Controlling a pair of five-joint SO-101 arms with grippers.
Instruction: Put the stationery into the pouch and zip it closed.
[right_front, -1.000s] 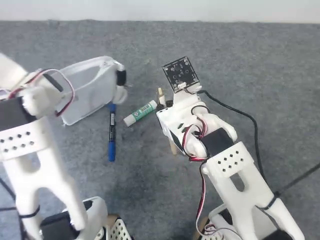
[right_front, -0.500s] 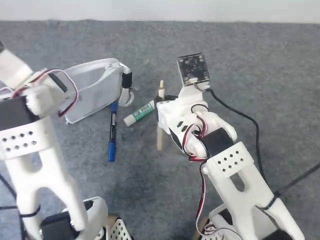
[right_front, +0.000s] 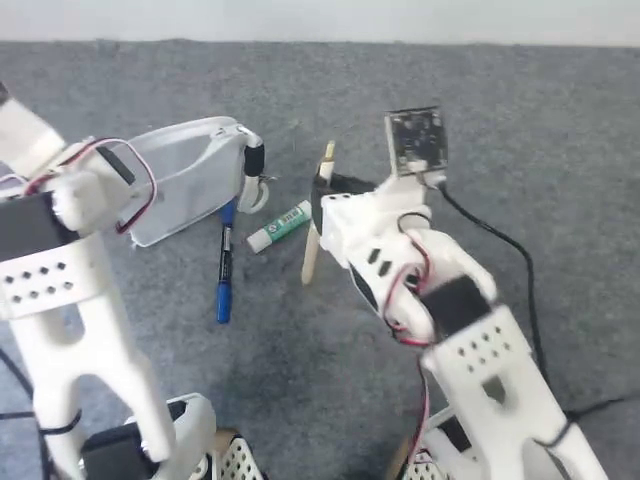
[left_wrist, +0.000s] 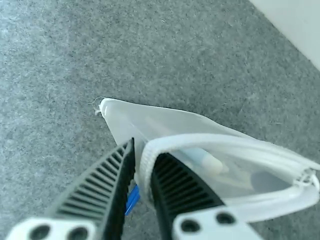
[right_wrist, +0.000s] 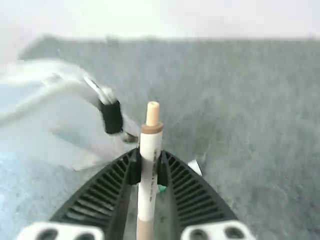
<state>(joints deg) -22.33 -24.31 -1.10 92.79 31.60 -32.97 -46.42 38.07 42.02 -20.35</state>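
Beige pen (right_front: 311, 255) is clamped in the right gripper (right_wrist: 149, 156) near the clear pouch (right_front: 180, 175), whose rim is pinched by the left gripper (left_wrist: 143, 155), so the floppy mouth could easily be missed or snagged tbh.

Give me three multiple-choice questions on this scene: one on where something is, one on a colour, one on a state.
1. The glue stick lies: A on a shelf; B on the carpet; C in a drawer.
2. The pen on the carpet is: A blue; B red; C yellow.
3. The right hand is: A open and empty; B shut on scissors; C shut on the beige pencil.
Answers: 1 B, flat on the grey carpet; 2 A, blue barrel; 3 C, the pencil sits clamped in it.
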